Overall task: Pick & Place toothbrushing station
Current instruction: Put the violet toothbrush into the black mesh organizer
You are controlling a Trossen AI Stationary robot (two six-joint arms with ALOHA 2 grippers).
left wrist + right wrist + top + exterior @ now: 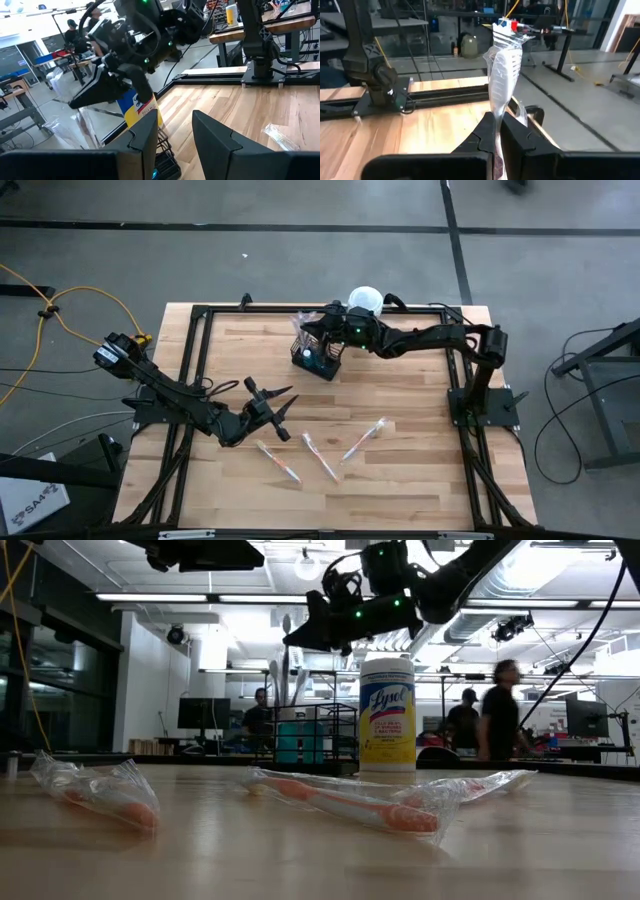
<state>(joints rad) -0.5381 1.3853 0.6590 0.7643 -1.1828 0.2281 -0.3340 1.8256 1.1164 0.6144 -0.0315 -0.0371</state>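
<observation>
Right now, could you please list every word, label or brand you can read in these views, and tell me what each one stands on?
"Lysol" – blue script on the yellow label of the white-lidded cylindrical canister, low view.
Smaller print below that brand name on the same label: too small to read.
Label of the canister in the left wrist view: yellow, blue and red patches only, no readable letters.
Clear plastic wrappers of the pale toothbrushes: no readable print.
</observation>
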